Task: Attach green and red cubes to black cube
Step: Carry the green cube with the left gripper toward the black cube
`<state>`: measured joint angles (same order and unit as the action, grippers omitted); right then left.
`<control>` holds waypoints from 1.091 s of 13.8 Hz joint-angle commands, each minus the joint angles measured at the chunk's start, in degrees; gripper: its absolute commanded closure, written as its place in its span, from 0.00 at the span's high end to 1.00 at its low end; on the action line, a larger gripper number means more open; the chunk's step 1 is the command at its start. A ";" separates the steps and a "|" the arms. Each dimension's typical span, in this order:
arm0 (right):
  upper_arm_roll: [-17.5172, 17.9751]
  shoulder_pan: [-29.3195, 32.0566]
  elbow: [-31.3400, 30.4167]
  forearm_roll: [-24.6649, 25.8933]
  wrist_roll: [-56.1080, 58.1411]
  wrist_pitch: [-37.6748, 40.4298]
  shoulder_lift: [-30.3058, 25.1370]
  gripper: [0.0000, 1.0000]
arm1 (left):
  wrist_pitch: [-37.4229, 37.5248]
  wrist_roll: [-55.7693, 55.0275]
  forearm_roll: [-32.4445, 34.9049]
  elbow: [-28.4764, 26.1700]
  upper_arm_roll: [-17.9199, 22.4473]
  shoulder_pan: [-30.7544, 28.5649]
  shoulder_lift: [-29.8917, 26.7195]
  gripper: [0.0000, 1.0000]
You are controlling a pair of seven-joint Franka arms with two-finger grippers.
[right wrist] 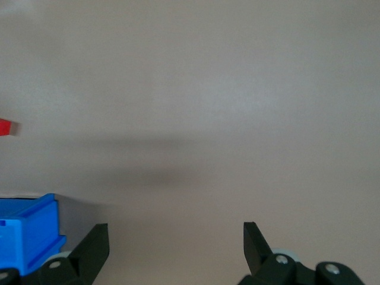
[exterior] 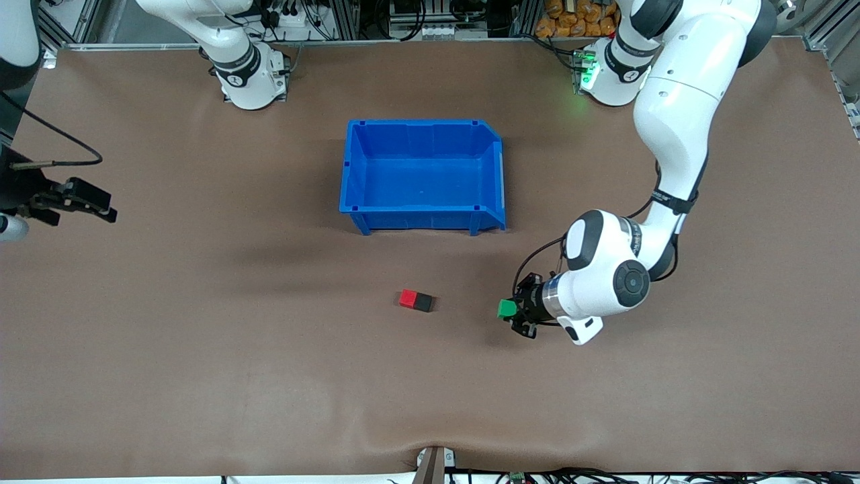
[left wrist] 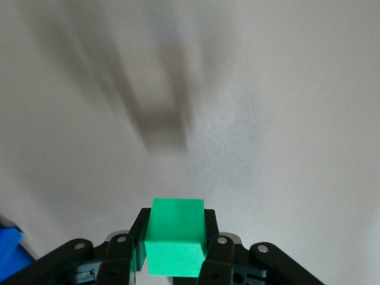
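The red cube [exterior: 407,298] and the black cube [exterior: 423,302] lie joined side by side on the brown table, nearer the front camera than the blue bin. My left gripper [exterior: 508,310] is shut on the green cube [exterior: 506,308], held low over the table beside the pair, toward the left arm's end. In the left wrist view the green cube [left wrist: 176,237] sits clamped between the fingers [left wrist: 218,252]. My right gripper [exterior: 101,205] is open and empty, waiting at the right arm's end of the table; its wrist view shows the spread fingers [right wrist: 256,240] and the red cube [right wrist: 6,127] at the edge.
The blue bin [exterior: 423,215] stands open at mid-table between the cubes and the arm bases, and shows in the right wrist view [right wrist: 29,228]. A small bracket [exterior: 435,464] sits at the table's front edge. Brown table lies around the cubes.
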<state>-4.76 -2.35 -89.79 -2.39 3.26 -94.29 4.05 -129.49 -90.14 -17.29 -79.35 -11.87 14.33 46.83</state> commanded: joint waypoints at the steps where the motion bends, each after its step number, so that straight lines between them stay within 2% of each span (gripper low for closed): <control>1: 1.59 1.03 -4.17 -0.95 -2.90 -0.37 -3.96 1.00 | -3.12 -1.88 -1.34 1.91 0.36 1.49 1.78 0.00; 5: 1.41 1.03 -3.99 -2.01 -4.74 0.25 -4.49 1.00 | -5.50 -4.78 -1.34 6.30 0.36 4.21 5.55 0.00; 13: 1.59 1.12 -1.62 -2.01 -8.08 4.63 -4.58 1.00 | -8.14 -4.70 -1.34 7.28 0.27 6.41 7.31 0.00; 15: 1.42 1.21 0.56 -1.83 -8.18 4.91 -4.32 1.00 | -9.28 -4.70 -1.34 7.28 0.18 6.59 7.58 0.00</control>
<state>-4.18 -2.27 -91.03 -3.53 -3.57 -90.66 0.37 -137.55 -94.17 -17.68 -73.87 -11.90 20.16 53.14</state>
